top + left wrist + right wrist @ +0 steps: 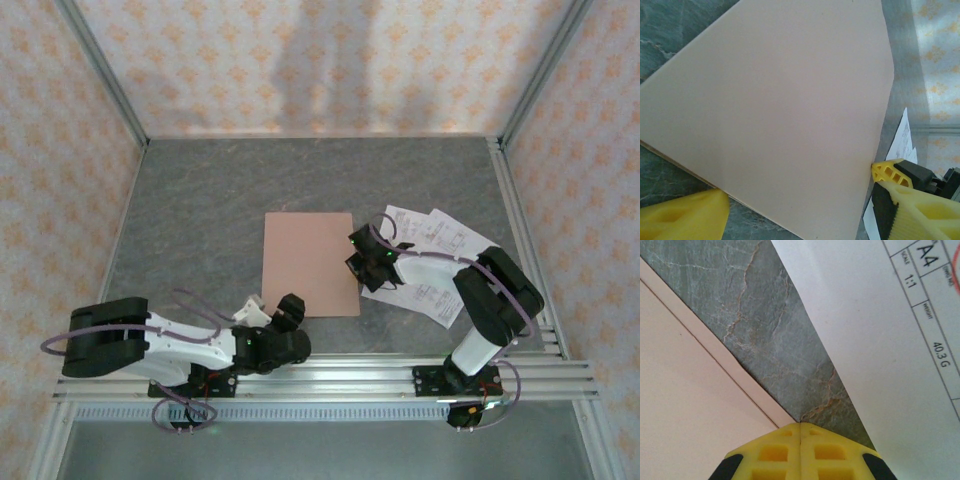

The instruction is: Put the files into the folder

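The salmon folder (310, 262) lay closed and flat at the middle of the overhead frame on the grey stone-patterned table (200, 220). The files (432, 262) were fanned out just right of it, and a narrow strip of table showed between them. The right gripper (356, 262) sat low at the folder's right edge, and in its wrist view its yellow fingertips (785, 450) were pressed together with nothing between them, right at the folder's (690, 390) border, beside a sheet (880, 340) printed "A4". The left gripper (272, 310) hovered at the folder's lower left corner with its jaws spread wide and empty.
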{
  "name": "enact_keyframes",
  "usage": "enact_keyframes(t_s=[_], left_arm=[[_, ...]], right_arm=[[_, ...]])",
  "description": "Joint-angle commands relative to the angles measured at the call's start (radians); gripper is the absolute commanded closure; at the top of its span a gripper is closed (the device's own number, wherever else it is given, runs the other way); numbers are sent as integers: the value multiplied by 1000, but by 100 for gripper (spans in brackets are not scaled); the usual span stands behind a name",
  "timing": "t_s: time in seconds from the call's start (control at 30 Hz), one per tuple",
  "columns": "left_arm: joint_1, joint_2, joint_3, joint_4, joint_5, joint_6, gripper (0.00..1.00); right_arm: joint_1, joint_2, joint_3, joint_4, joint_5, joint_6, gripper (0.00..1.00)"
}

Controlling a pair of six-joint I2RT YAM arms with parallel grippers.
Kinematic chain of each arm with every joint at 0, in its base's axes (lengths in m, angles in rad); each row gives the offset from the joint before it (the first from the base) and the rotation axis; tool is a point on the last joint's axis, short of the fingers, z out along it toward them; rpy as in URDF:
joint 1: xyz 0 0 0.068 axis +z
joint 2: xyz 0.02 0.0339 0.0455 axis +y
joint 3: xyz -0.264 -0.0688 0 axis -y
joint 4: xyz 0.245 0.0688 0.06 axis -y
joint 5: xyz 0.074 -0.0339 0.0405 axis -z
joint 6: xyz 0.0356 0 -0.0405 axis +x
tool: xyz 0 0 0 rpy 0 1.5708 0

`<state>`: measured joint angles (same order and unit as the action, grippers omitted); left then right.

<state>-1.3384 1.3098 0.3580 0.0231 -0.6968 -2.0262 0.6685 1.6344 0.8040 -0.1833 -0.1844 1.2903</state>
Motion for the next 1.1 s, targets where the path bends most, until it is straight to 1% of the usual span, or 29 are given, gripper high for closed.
enact_keyframes(t_s=[0.0,0.1,0.27,0.37,0.53,0.63,0.93,1.07], left_arm=[[11,49,-36,-9,-109,-538,25],[12,74,-39,25,-124,-577,29],[12,126,-51,153,-130,-601,33],[12,132,-40,173,-131,-601,34],[11,127,-24,155,-136,-601,36],[13,145,-22,188,-144,-603,38],[16,261,-3,337,-132,-603,40],[17,293,16,370,-129,-602,40]], right_arm=[[-3,46,-51,-100,3,18,100],[-3,46,-54,-98,2,19,100],[-2,47,-60,-94,0,21,100],[-3,47,-64,-92,1,21,100],[-3,48,-68,-86,0,21,100],[-3,52,-71,-79,-5,21,100],[-3,53,-78,-57,-25,27,100],[-4,54,-83,-54,-25,29,100]])
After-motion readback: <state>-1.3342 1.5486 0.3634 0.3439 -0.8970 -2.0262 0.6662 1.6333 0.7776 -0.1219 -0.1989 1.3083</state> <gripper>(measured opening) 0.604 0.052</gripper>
